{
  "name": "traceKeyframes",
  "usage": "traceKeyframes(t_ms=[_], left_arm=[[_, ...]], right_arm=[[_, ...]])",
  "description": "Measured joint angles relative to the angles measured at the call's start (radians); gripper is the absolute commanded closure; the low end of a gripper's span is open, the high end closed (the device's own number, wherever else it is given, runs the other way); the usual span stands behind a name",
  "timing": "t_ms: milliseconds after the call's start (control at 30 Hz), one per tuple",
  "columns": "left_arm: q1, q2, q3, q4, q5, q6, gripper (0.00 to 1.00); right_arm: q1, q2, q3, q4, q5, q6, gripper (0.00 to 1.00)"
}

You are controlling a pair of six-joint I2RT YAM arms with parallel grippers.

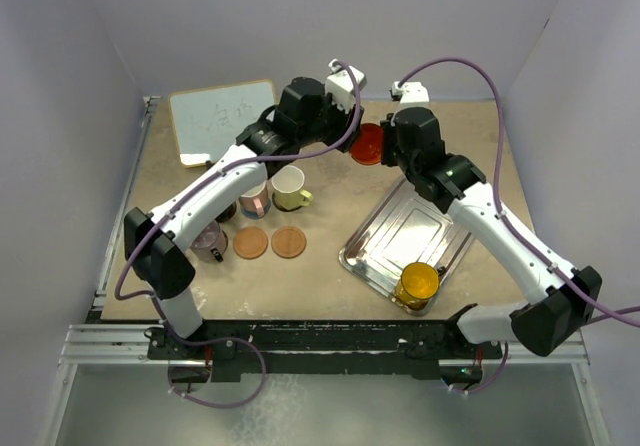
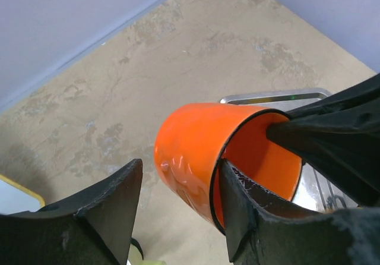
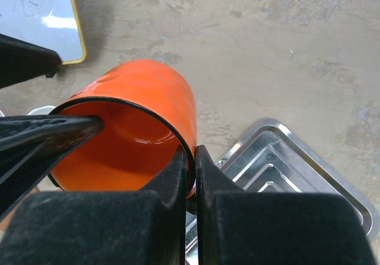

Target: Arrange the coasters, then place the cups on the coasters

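Right gripper (image 3: 194, 157): fingers pressed almost together, pinching the thin rim of the red-orange cup (image 3: 148, 92).
- The cup is upright, mouth up. It sits between the two grippers above the rear middle of the table (image 1: 330, 286). No view shows its handle, and it is held clear of the table.

Left gripper (image 2: 181, 176): fingers partly spread astride the cup wall.
- One finger (image 3: 50, 133) reaches into the mouth. The other finger (image 2: 113, 205) stands outside, apart from the wall.

Tray (image 3: 309, 158): its far corner is hidden behind the right arm in the top view.

Whiteboard (image 1: 222, 118): faint marker strokes, not legible. No other writing seen.

From the top view:
- a yellow cup (image 1: 416, 284) on the tray's near end
- two tan-orange coasters (image 1: 250, 243) side by side, both bare
- yellow-green cup (image 1: 289, 188), pink cup (image 1: 255, 203) and smoky purple cup (image 1: 210, 241) standing near them
- the left arm crosses this group and hides part of it
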Motion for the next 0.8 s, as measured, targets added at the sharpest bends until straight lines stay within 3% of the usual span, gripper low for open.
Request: traceKeyframes(t_ms=[200, 433, 667, 800], left_arm=[[-0.002, 0.038, 0.009, 0.0, -0.003, -0.016, 0.6], [-0.006, 0.055, 0.033, -0.026, -0.002, -0.012, 0.97], [-0.009, 0.059, 0.034, -0.07, 0.0, 0.052, 0.97], [-0.008, 0.026, 0.003, -0.064, -0.002, 0.117, 0.97]], right_arm=[[0.003, -0.026, -0.009, -0.001, -0.019, 0.019, 1.0], [0.005, -0.04, -0.023, 0.021, -0.072, 0.042, 1.0], [0.003, -0.091, -0.061, 0.075, -0.122, 0.04, 1.0], [0.003, -0.097, -0.069, 0.088, -0.151, 0.026, 0.95]])
